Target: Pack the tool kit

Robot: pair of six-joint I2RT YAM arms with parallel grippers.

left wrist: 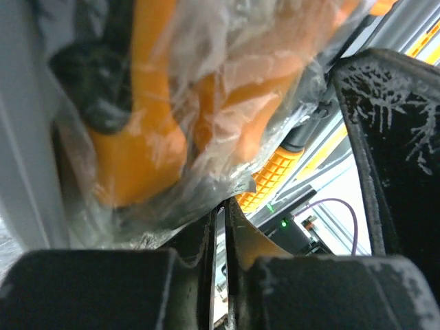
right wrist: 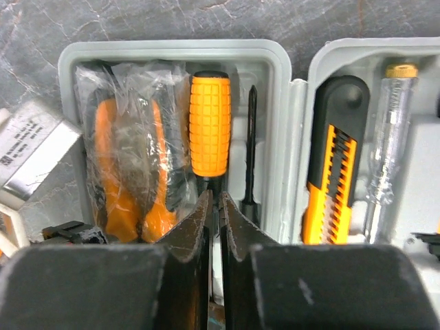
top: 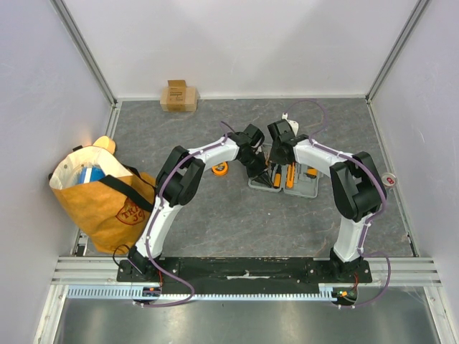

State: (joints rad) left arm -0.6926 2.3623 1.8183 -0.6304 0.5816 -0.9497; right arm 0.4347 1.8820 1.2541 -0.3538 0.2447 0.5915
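The grey case (top: 310, 188) lies open mid-table; its rim shows in the right wrist view (right wrist: 172, 49). Its left half holds plastic-wrapped orange pliers (right wrist: 130, 179), an orange-handled screwdriver (right wrist: 210, 124) and a thin black bit (right wrist: 251, 151). Its right half holds an orange-and-black knife (right wrist: 333, 172) and a clear tester (right wrist: 385, 137). My right gripper (right wrist: 214, 197) is shut, its tips at the screwdriver's neck. My left gripper (left wrist: 224, 208) is shut, its tips against the wrap of the pliers (left wrist: 137, 137). Both grippers meet over the case (top: 267, 174). An orange tape measure (top: 220, 168) lies left of the case.
A small brown cardboard box (top: 178, 95) stands at the back wall. A yellow-orange bag (top: 100, 197) sits at the left edge. My left arm's wrist camera is above the table by the case's left side. The right arm's black body (left wrist: 392, 137) is close to my left gripper.
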